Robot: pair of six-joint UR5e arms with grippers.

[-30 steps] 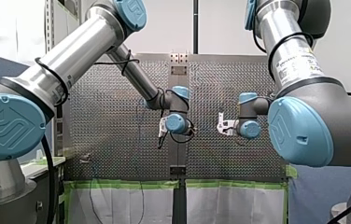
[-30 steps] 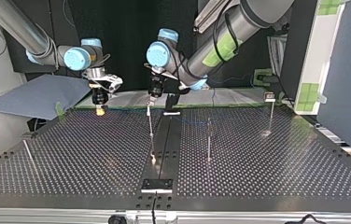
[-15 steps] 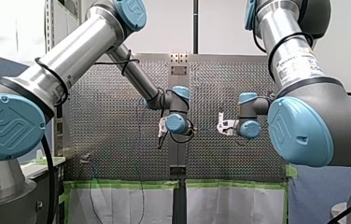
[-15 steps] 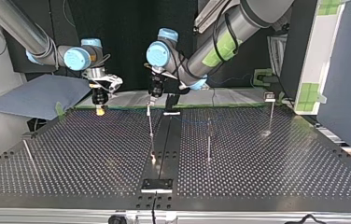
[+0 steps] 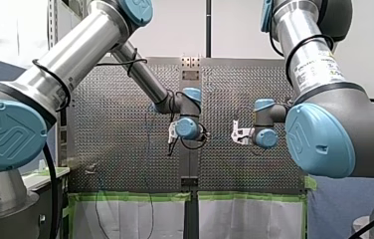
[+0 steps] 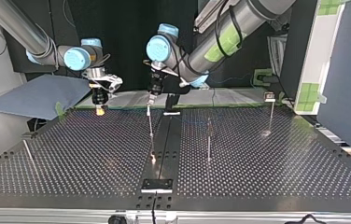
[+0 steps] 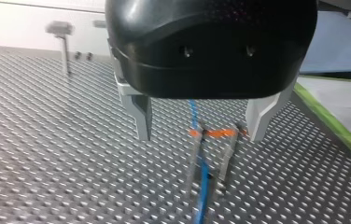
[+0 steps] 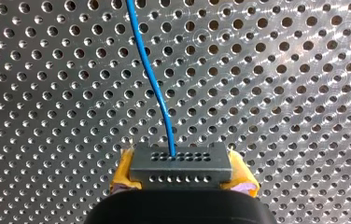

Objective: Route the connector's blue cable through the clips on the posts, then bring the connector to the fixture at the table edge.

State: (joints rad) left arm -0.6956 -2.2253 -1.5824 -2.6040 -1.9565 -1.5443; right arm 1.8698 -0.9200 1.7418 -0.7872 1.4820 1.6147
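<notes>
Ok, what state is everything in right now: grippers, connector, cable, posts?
Left gripper: open, fingers either side of the clip.
Right gripper: shut on the connector.
Connector: held between yellow pads, above the table.
Blue cable: plugged into the connector, running past the clip; seated or not, unclear.
Clip's post: upright.

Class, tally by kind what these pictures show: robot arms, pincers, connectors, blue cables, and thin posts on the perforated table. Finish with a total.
robot arms: 2
pincers: 2, left pincer and right pincer
connector: 1
blue cable: 1
posts: 4
total: 10
</notes>
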